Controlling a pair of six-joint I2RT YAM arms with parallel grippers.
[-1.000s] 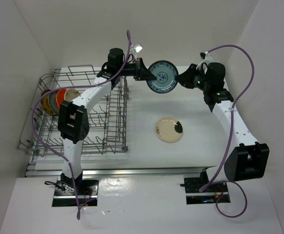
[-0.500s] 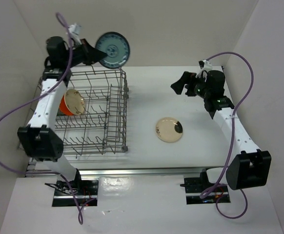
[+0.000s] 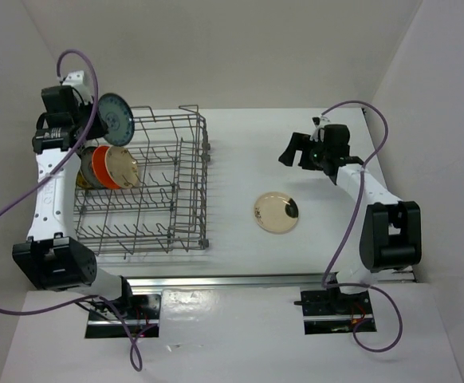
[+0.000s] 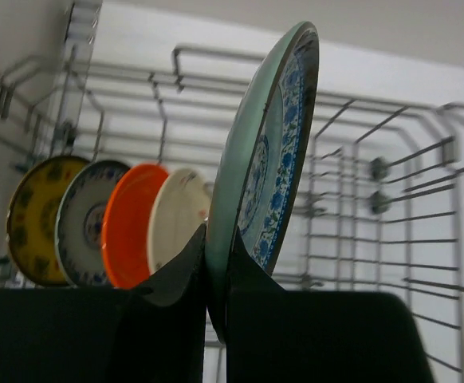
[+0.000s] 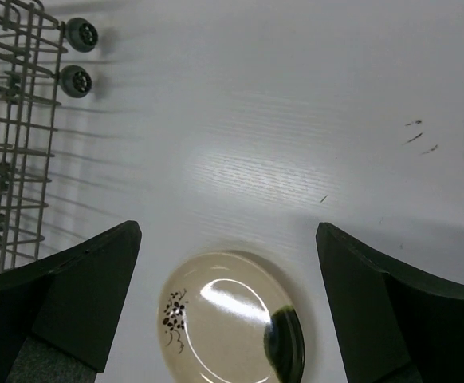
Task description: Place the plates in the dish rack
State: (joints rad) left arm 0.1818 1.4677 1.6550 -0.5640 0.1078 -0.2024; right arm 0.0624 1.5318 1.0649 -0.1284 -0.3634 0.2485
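My left gripper [image 3: 98, 120] is shut on the lower rim of a blue-and-white plate [image 3: 114, 118], held upright on edge above the far-left corner of the grey wire dish rack [image 3: 192, 183]. The left wrist view shows this plate [image 4: 273, 152] pinched in the gripper [image 4: 218, 239]. Behind it, standing in a row in the rack, are a gold plate [image 4: 37, 215], a blue-and-white plate [image 4: 84, 219], an orange plate [image 4: 128, 227] and a beige plate [image 4: 180, 211]. My right gripper [image 3: 294, 150] is open and empty at the far right. A beige plate [image 3: 277, 212] lies flat on the table, below the right gripper [image 5: 228, 230] in its wrist view.
White walls close in the table on the left, back and right. The rack's right side with two small wheels [image 5: 79, 57] lies left of the right gripper. Purple cables [image 3: 80, 60] loop above both arms. The arm bases sit at the near edge.
The right gripper opened and let go of the blue-and-white plate, then moved down. The left arm swung that plate left, to over the rack's far-left corner.
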